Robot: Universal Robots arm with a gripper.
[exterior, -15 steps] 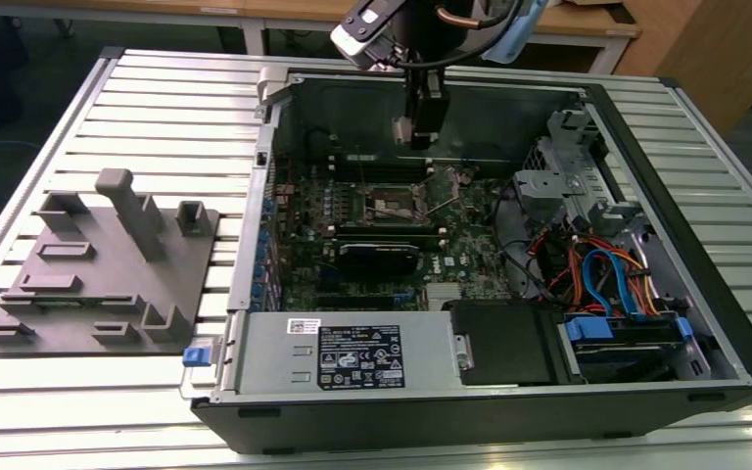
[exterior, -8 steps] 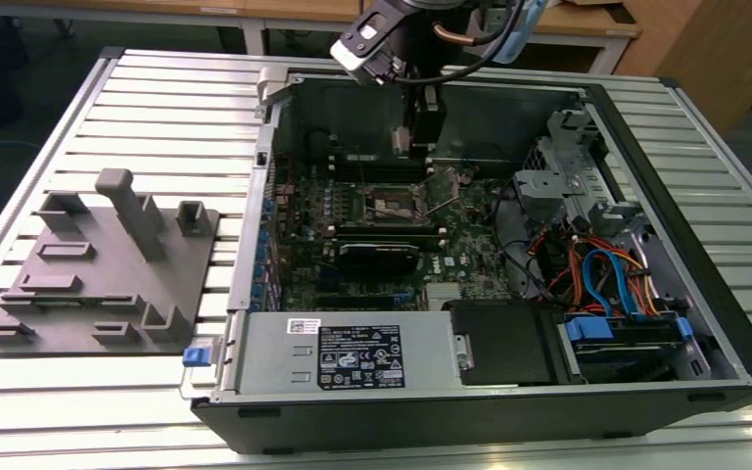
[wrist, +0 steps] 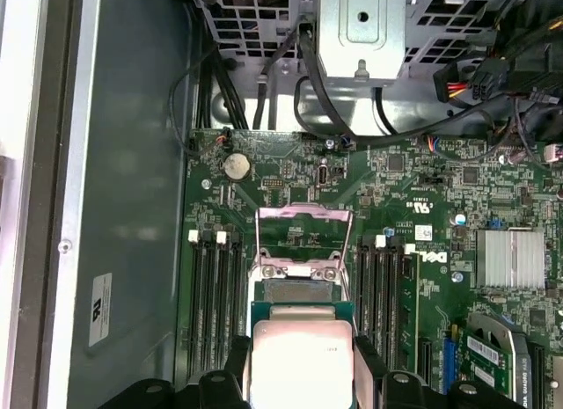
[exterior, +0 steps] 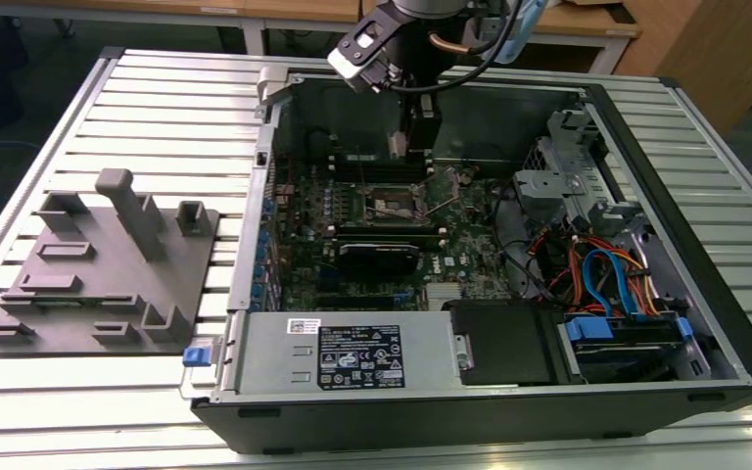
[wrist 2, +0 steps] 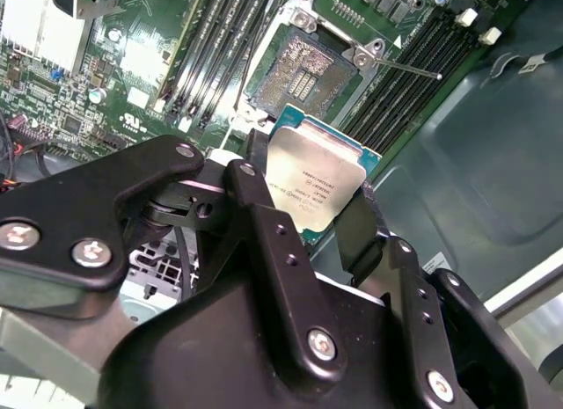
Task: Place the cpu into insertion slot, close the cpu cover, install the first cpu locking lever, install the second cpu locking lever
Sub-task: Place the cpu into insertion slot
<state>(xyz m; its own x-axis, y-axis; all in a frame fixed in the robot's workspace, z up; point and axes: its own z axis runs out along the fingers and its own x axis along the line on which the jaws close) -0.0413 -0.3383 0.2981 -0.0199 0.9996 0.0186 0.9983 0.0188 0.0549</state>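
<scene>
My gripper point(wrist 2: 308, 198) is shut on the cpu point(wrist 2: 318, 182), a silver-topped square chip held by its edges between the two black fingers point(wrist 2: 257, 176). In the first wrist view the cpu point(wrist: 299, 352) hangs just short of the insertion slot point(wrist: 299, 290), above the green board. The insertion slot point(wrist 2: 303, 66) lies open with its contact field bare. The cpu cover point(wrist: 303, 214) stands raised on the slot's far side. A thin locking lever point(wrist 2: 400, 68) sticks out beside the slot. In the exterior view the gripper point(exterior: 409, 147) hovers inside the case, just behind the insertion slot point(exterior: 396, 204).
The open computer case point(exterior: 689, 147) lies on a slatted table. Long black memory slots point(wrist: 215, 295) flank the socket. A drive cage point(exterior: 572, 186), coloured cables point(exterior: 605, 274) and a power supply point(exterior: 350, 354) fill the rest. A grey fixture tray point(exterior: 89, 284) sits at the exterior view's left.
</scene>
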